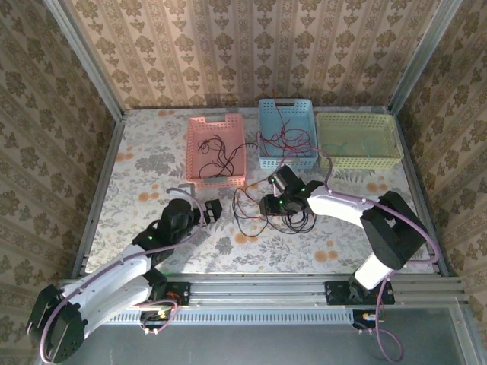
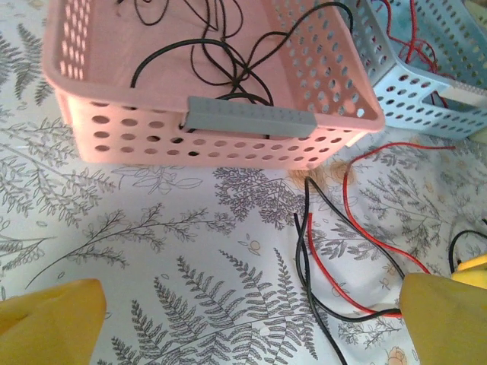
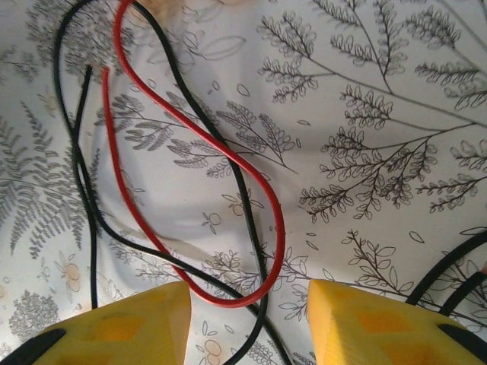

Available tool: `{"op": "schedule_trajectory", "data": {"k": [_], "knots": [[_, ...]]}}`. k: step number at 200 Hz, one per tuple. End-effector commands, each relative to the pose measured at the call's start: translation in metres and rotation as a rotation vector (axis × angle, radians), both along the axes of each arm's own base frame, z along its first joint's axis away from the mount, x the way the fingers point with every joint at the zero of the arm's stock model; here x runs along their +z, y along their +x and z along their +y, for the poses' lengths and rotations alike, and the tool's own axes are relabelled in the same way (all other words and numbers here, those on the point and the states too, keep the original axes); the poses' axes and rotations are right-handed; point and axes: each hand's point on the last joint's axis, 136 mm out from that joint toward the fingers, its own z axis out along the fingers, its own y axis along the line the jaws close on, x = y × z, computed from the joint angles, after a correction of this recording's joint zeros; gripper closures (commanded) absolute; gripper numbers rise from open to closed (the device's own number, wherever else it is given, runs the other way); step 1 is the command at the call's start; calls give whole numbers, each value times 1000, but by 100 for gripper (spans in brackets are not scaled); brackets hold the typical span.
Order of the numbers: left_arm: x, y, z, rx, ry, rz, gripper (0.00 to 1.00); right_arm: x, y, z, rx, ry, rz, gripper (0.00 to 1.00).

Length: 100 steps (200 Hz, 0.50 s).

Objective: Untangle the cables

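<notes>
**wire_nerd:** Can anyone count the cables point(image 1: 291, 220) in the heap near the middle of the worktop point(image 1: 152, 167)? From the top cam it's a dark scribble, and the right hand point(image 3: 247, 304) sits over part of it.

**benchrat:** Nope, too thin. The right wrist cam is no better. The red cable point(image 3: 199, 143) and the black ones run off the top edge, and the yellow fingers point(image 3: 114, 327) are chopped at the bottom. On the left wrist cam, the left hand point(image 2: 249, 315) is cropped at the bottom corners. The pink basket point(image 2: 228, 141) is cut off up top and the blue basket point(image 2: 426, 114) at the right. One red strand slips behind the right fingertip.
</notes>
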Motion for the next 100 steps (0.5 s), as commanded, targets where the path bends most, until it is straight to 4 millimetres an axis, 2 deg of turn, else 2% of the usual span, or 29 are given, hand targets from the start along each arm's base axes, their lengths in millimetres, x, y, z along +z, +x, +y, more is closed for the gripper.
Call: {"op": "schedule_trajectory", "data": {"k": [1, 24, 57, 67, 81, 100], "knots": [[11, 5, 5, 65, -70, -39, 0, -6, 5, 6, -30, 5, 14, 54], [8, 5, 5, 63, -75, -50, 0, -21, 0, 12, -34, 12, 59, 55], [6, 10, 4, 73, -77, -70, 0, -26, -2, 18, -43, 15, 62, 60], [8, 12, 3, 72, -72, -75, 0, -25, -1, 18, -50, 16, 54, 66], [11, 14, 0, 65, -64, -78, 0, -22, 1, 16, -64, 18, 40, 84], [15, 14, -1, 53, -53, -76, 0, 0, 5, 15, -67, 38, -14, 97]]}}
